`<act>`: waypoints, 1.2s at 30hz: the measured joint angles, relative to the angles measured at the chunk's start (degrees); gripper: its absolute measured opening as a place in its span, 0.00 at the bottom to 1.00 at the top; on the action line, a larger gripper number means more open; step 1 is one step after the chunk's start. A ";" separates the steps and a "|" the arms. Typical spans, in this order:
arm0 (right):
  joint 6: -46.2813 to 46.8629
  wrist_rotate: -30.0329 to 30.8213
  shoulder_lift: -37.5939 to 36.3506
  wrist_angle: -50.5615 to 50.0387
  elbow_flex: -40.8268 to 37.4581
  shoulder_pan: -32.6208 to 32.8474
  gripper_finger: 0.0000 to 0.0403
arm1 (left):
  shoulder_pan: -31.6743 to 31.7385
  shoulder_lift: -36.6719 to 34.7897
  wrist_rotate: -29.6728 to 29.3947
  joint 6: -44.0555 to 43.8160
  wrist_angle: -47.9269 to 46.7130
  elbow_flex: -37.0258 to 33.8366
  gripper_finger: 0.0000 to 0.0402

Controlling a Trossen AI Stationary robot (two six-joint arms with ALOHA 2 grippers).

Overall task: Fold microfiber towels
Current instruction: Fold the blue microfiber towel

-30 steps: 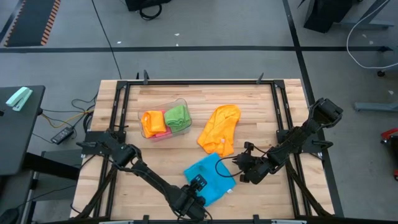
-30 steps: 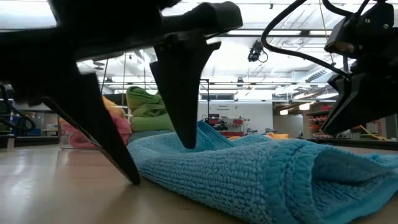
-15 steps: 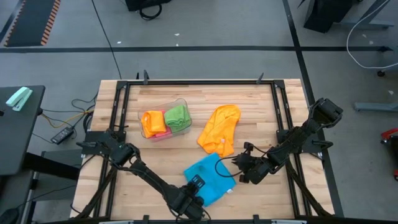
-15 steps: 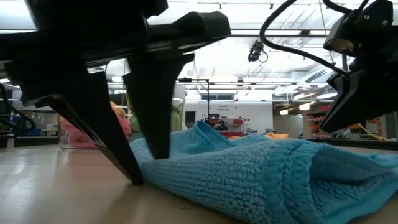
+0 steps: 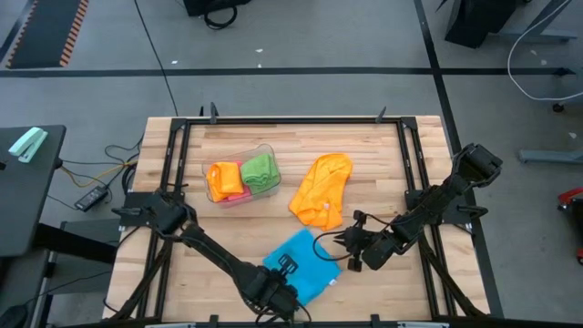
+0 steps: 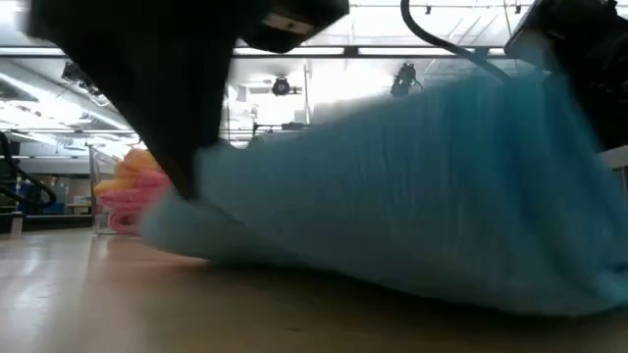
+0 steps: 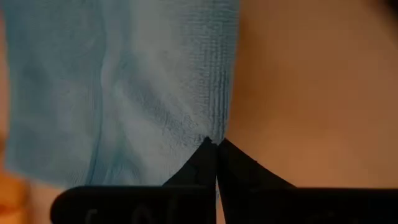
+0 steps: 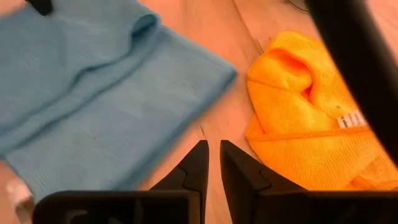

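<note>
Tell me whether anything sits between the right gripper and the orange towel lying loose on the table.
Nothing visible does. The right gripper hovers just past the blue towel, and in its wrist view only bare wood separates its fingertips from the orange towel. The left gripper is shut on the blue towel's edge.

A lab or workshop: grey floor (image 5: 301, 36), ceiling strip lights (image 6: 59, 74), framed wooden workbench (image 5: 383, 155)

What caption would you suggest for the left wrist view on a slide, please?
Left gripper shut on the edge of the sky-blue towel over the wooden table.
</note>
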 joint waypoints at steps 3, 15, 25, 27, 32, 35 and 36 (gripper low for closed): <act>-0.32 0.00 1.19 2.11 0.00 0.00 0.12 | 0.12 -1.37 5.95 -0.17 -0.58 -0.12 0.02; -4.24 -4.35 14.98 18.39 1.97 0.00 0.12 | 3.27 -3.10 16.35 -1.50 -1.43 -0.01 0.01; -8.24 -6.05 22.06 12.22 10.74 -0.15 0.12 | 6.93 -3.10 17.36 3.80 0.25 -0.01 0.02; -8.34 -6.05 22.14 12.07 10.88 -0.15 0.12 | 6.91 -3.10 15.72 6.04 1.38 0.01 0.03; -7.84 -6.08 22.16 11.99 10.86 -0.15 0.12 | 6.37 -2.99 10.91 13.40 3.73 0.03 0.02; -7.62 -6.08 22.16 11.97 10.84 -0.15 0.12 | 5.73 -2.97 5.81 15.27 4.78 0.03 0.02; -7.52 -6.09 22.18 11.95 10.84 -0.15 0.12 | 5.55 -2.97 3.90 15.82 5.50 0.03 0.02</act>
